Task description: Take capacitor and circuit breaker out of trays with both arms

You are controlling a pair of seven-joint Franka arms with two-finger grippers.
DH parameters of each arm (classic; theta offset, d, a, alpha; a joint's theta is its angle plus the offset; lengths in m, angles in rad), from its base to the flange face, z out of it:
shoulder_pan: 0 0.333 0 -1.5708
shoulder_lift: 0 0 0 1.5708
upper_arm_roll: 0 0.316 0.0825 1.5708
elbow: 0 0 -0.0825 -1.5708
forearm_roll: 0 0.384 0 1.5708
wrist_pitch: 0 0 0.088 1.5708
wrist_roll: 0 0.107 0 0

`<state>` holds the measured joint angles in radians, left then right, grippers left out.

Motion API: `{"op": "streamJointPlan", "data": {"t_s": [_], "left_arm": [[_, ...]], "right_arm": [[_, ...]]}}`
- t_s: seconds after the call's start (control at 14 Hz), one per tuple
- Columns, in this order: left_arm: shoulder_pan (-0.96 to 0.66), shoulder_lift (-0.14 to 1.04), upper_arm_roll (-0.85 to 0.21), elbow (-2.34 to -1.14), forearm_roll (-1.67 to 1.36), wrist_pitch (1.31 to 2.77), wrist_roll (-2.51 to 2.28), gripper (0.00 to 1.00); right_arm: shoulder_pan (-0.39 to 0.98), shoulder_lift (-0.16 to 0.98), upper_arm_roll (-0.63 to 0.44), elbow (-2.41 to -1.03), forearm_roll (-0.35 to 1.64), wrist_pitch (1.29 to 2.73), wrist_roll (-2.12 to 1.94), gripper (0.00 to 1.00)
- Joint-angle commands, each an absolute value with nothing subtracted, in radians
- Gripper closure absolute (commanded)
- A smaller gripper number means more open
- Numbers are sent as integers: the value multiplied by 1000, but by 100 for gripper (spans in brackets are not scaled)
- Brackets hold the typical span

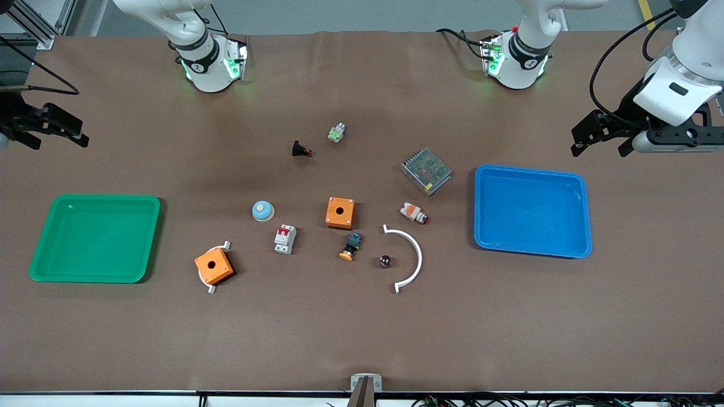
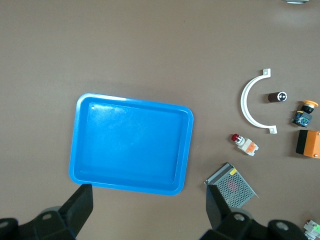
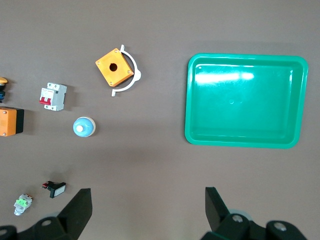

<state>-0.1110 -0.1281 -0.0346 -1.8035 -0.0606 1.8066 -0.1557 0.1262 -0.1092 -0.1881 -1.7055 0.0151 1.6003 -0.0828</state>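
front view:
capacitor (image 1: 385, 260): on the table, inside the white arc (image 1: 412, 257), beside the orange-capped button (image 1: 352, 246).
breaker (image 1: 285, 239): on the table, between two orange boxes (image 1: 340, 212).
left gripper (image 1: 600, 141): raised at the left arm's end, above the blue tray (image 1: 582, 220); fingers spread, empty.
right gripper (image 1: 56, 133): raised at the right arm's end, above the green tray (image 1: 148, 237); fingers apart, empty.

left wrist view:
fingers (image 2: 80, 205): wide apart, holding nothing, over the blue tray's edge.
capacitor (image 2: 276, 97): within the arc.

right wrist view:
fingers (image 3: 80, 207): wide apart, empty.
breaker (image 3: 53, 96): well apart from the green tray.
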Motion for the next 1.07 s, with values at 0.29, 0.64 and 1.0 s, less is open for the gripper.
{"op": "streamJointPlan", "data": {"t_s": [0.29, 0.64, 1.0], "left_arm": [[-98, 43, -43, -1562, -29, 1728, -132, 0], [-104, 14, -52, -1559, 61, 1614, -8, 0], [-100, 43, -51, -1500, 28, 1612, -57, 0]], "right_arm": [[161, -133, -176, -1730, -29, 1621, -89, 0], [160, -130, -178, -1730, -23, 1623, -86, 0], [152, -130, -181, -1730, -23, 1621, -86, 0]]}}
